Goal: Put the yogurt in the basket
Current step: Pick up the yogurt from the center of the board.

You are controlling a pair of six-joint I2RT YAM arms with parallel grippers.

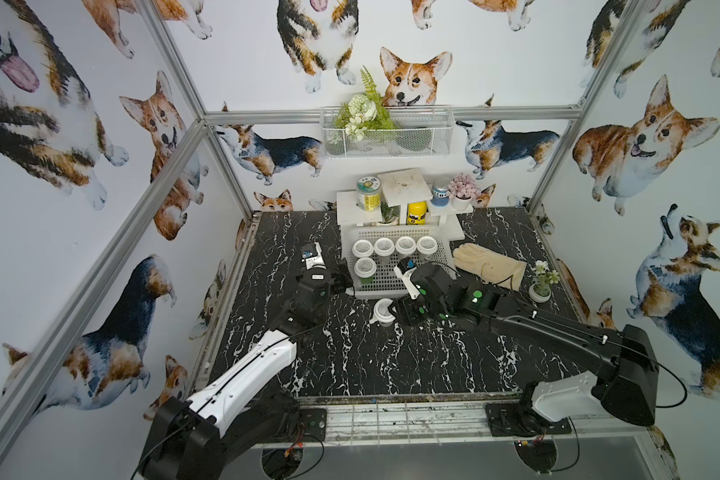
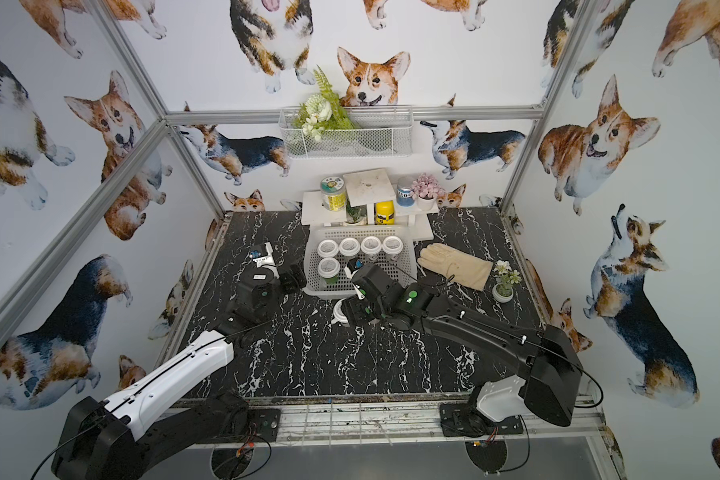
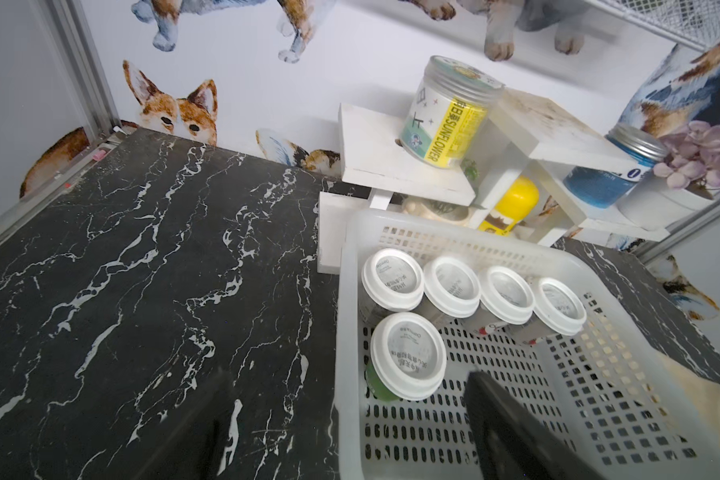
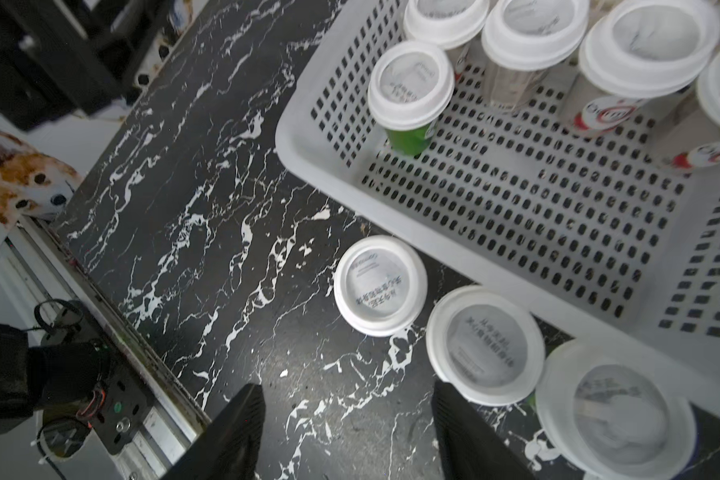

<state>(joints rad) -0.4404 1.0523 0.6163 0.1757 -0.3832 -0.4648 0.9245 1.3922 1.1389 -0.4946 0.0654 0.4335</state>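
While five yogurt cups (image 3: 408,356) stand inside the basket (image 4: 454,253), three loose cups (image 4: 485,345) sit close together on the table (image 4: 225,208) just outside its near wall. The right gripper (image 4: 348,390), jaws apart and empty, hovers beside them; a careless close could topple a neighbour or catch the rim. The left gripper (image 3: 348,386) is spread, empty.

You've got a low white slotted plastic basket (image 3: 348,353), smooth with a slight sheen, holding small round yogurt cups (image 3: 408,356) with matt white plastic lids over clear-to-green glossy bodies. The black white-veined marble-look tabletop (image 3: 142,291) reads smooth and semi-gloss; the cream glove (image 1: 487,264) looks soft and matt, cloth or leather you can't tell. Silver frame bar (image 1: 267,117) is matt metal, and the hanging white wire-mesh basket (image 1: 391,139) looks like fine metal mesh.
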